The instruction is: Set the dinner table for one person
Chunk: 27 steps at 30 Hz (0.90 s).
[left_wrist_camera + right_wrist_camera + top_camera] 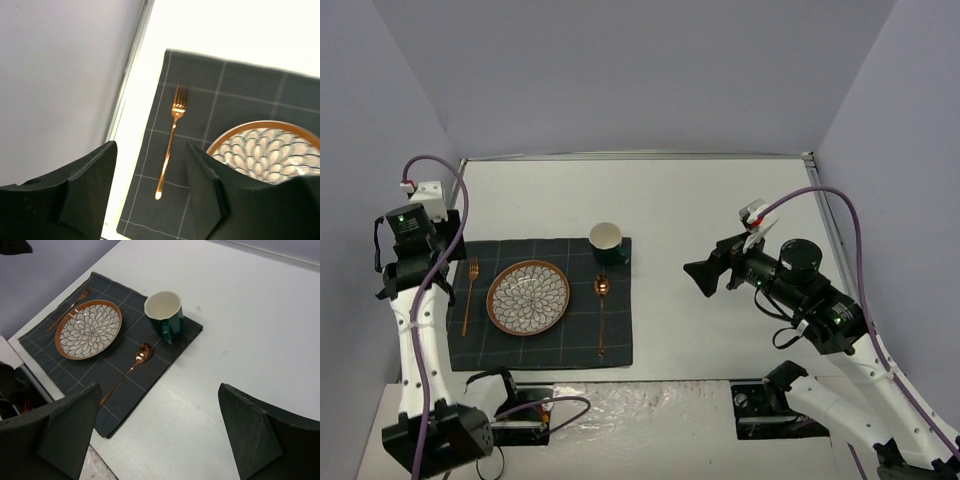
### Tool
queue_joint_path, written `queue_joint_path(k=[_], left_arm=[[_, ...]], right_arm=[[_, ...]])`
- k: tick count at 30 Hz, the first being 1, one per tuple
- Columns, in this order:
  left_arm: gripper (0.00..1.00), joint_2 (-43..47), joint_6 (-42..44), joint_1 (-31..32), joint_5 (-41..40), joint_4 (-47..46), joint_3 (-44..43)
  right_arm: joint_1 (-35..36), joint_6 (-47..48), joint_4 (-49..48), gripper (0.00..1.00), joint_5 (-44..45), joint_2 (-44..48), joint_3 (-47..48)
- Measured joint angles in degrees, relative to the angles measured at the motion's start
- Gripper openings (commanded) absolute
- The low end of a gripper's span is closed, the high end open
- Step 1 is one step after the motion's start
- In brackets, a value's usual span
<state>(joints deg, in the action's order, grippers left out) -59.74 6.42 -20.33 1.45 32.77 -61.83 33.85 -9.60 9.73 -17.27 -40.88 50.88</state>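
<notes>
From above, the dinner table [720, 200] lies white and flat, metal-railed, beneath both arms, carrying a dark placemat [540, 345] with plate [528, 297], fork [470, 297], spoon [601, 310] and cup [608, 243]. Left wrist: the left gripper [151, 149] gapes empty above the fork. Right wrist: the right gripper [160, 390] is spread wide, holding nothing, over bare tabletop.
</notes>
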Motion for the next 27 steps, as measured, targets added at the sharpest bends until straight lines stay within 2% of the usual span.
queue_joint_path(k=[4,11,15,21,27], left_arm=[[0.66,9.78,-2.18,4.4,-0.83,3.87,-4.05],[0.85,22.08,-5.67,12.28,-3.12,15.42,-18.89],[0.87,29.13,-9.25,17.46,-8.13,20.21,-23.3],[0.88,36.93,-14.36,25.63,-15.51,27.23,-22.68],[0.93,40.88,-16.8,30.23,-20.41,32.82,-21.48]], right_arm=[[0.0,2.09,2.45,1.0,6.73,0.86,3.34],[0.0,5.22,5.58,1.0,20.62,5.65,7.13],[0.0,6.84,6.89,1.0,27.1,9.37,9.22],[0.0,7.89,9.66,1.0,33.65,15.92,11.25],[0.0,8.23,11.77,1.0,36.99,21.31,11.01]])
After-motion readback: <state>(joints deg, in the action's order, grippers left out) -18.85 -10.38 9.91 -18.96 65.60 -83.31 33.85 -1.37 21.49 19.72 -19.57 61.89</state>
